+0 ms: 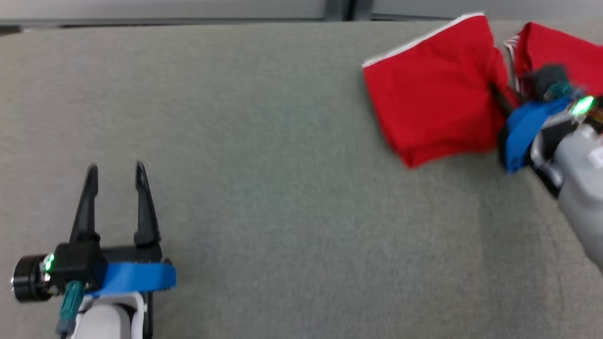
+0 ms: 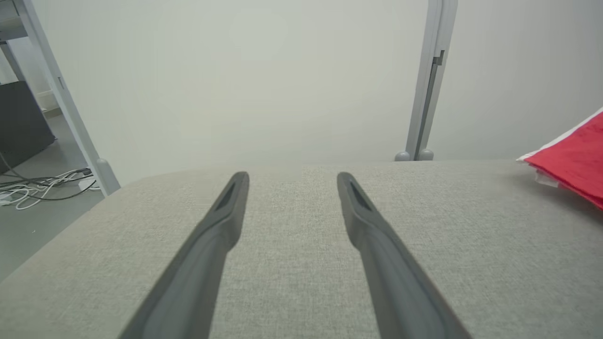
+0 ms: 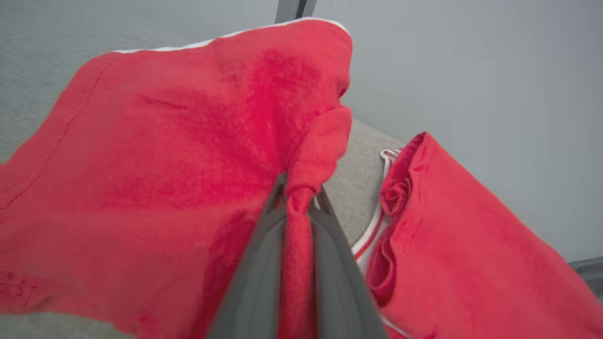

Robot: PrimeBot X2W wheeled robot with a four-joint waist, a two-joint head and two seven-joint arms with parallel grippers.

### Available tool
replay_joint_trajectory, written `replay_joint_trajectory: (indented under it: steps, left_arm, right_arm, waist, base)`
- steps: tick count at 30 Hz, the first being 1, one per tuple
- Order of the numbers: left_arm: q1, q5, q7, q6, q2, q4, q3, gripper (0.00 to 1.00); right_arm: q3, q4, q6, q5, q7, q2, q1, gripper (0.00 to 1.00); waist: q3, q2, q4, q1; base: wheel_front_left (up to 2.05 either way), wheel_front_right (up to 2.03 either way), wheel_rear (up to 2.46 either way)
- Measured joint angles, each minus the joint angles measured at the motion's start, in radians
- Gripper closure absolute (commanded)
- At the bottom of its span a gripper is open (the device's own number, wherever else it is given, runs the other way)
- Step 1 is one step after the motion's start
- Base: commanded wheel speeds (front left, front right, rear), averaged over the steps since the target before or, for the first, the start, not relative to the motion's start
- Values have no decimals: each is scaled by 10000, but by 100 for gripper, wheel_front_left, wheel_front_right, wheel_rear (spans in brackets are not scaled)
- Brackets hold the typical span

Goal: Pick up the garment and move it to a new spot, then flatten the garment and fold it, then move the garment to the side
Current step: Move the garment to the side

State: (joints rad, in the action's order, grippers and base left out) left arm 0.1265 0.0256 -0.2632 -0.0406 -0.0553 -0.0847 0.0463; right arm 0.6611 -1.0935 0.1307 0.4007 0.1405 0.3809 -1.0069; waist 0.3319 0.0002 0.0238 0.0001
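So the red garment (image 1: 424,94) sits way up at the far right corner of the grey cloth-covered worktop (image 1: 282,188). It's spread roughly along the far edge, white-trimmed, with a separate folded red garment off to the right. The right gripper (image 1: 498,93) comes at it from the near right, and its jaws are pinched tight on a bunched ridge of cloth at the garment's right edge. The right wrist view shows it best: right gripper (image 3: 299,190), with red fabric squeezed between the fingers.

The left gripper (image 1: 115,172) is moving at the near left corner with its jaws wide open and nothing in them, well apart from the cloth. So the right arm is obviously the one for the carry.

My guess is the lift makes the garment droop from the pinch. There's loads of bare worktop toward the middle and left, nothing in the way. Behind the far edge there are metal posts (image 2: 426,80), and some cables (image 2: 42,183) on the floor.
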Motion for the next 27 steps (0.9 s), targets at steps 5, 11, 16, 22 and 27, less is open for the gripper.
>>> replay_joint_trajectory:
  steps: [5, 11, 16, 22, 27]
  left_arm:
    - [422, -174, 2, 31, -222, 581, 35, 0]
    - [812, -422, 4, 92, -675, 1358, 81, 0]
    - [848, -523, 2, 136, -984, 1839, 92, 0]
    - [850, -533, 2, 222, -1246, 2242, 130, 0]
    - [853, -533, 2, 263, -1319, 2368, 102, 0]
  right_arm:
    - [-128, 219, 0, 560, 46, 892, -1024, 100]
    - [-403, 230, 2, 1122, 157, 1802, -1795, 100]
    - [-456, 125, 2, 1538, 102, 2489, -2035, 100]
    - [-219, -36, 2, 1730, -161, 2750, -2287, 100]
    - [-180, -311, 2, 1918, -234, 2717, -2493, 100]
  waist:
    - [1072, 1, -848, 3]
    - [2071, 2, -1678, 3]
    - [2489, -1, -1968, -1]
    - [2863, -1, -2131, -1]
    - [3112, 0, -2136, 0]
  base:
    - [0, 0, 0]
    - [0, 0, 0]
    - [0, 0, 0]
    - [0, 0, 0]
    - [0, 0, 0]
